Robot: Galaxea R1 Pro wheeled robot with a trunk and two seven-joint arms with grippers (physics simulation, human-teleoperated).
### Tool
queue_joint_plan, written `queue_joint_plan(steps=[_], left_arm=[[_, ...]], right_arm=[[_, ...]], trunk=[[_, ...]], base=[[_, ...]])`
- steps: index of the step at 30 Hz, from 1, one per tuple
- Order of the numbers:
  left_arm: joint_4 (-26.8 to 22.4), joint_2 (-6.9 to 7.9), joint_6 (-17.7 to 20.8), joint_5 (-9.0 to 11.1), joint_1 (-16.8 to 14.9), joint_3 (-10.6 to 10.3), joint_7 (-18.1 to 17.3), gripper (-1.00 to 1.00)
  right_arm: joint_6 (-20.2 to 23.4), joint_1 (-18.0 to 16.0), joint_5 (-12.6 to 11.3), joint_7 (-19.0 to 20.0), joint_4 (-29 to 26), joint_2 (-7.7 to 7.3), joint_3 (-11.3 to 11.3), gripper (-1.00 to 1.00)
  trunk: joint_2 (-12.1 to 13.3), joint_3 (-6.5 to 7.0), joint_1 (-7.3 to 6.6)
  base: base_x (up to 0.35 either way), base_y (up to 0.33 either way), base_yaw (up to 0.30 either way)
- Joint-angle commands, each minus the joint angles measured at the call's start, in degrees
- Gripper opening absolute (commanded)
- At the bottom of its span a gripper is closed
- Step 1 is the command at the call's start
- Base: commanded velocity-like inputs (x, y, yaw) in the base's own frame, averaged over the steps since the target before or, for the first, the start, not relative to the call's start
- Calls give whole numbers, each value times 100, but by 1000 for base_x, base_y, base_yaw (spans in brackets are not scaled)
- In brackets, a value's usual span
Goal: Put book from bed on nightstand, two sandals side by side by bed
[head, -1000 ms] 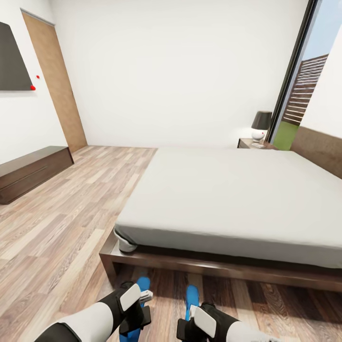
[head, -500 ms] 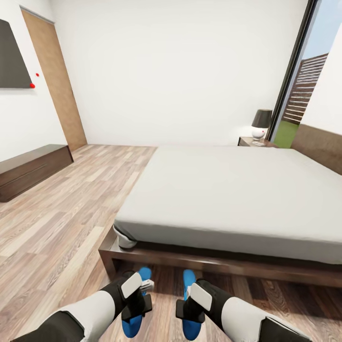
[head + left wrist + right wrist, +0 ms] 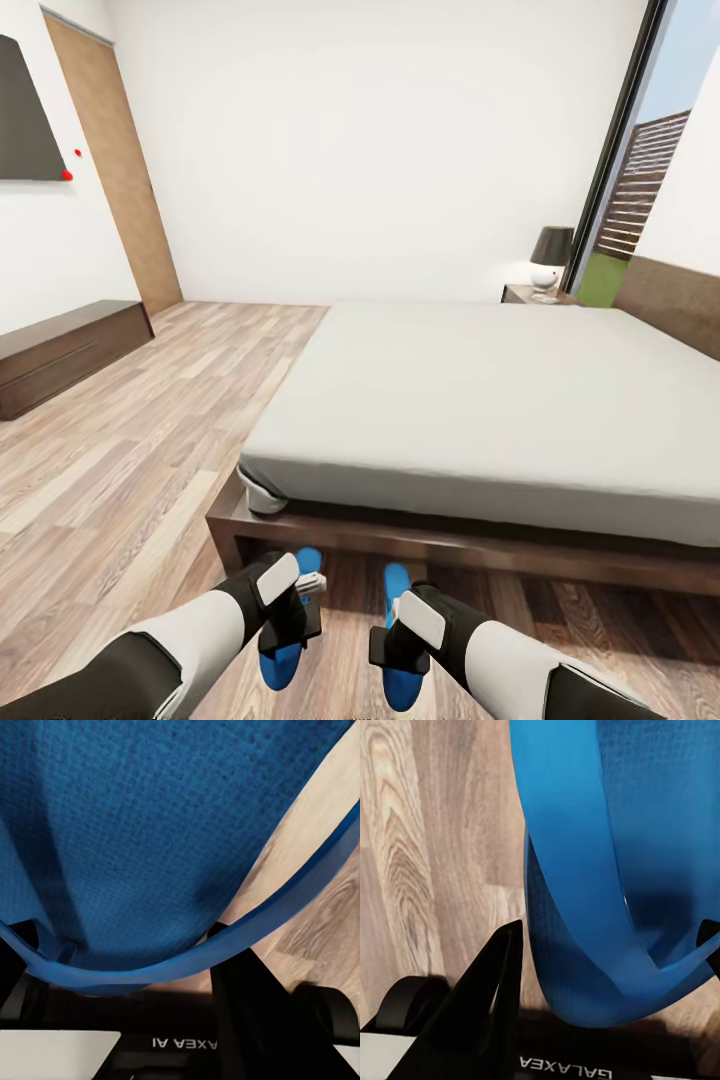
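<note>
Two blue sandals [image 3: 290, 625] [image 3: 398, 640] are held side by side above the wood-plank floor [image 3: 120, 480], just beside the foot of the bed [image 3: 480, 400], whose off-white mattress is laid on a dark wood frame.

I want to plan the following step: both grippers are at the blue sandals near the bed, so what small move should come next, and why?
Probably lower both grippers a little: the left sandal and right sandal seem to be held side by side just above the floor beside the bed.

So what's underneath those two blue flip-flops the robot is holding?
Wood-plank floor, just in front of the bed frame. The left gripper and right gripper each hold a blue sandal above it. The floor directly beneath the soles is covered.
</note>
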Motion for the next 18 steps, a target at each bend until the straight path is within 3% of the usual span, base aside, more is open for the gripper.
queue_joint_plan(steps=[1, 18], left_arm=[[8, 1, 22, 54, -6, -25, 18, -100], [115, 1, 42, 54, -13, -18, 18, -100]], right_arm=[[4, -5, -60, -35, -6, 0, 27, -100], [-43, 3, -122, -36, -6, 0, 32, -100]], trunk=[[-44, -24, 21], [-726, -329, 395]], base=[[0, 0, 0], [0, 0, 0]])
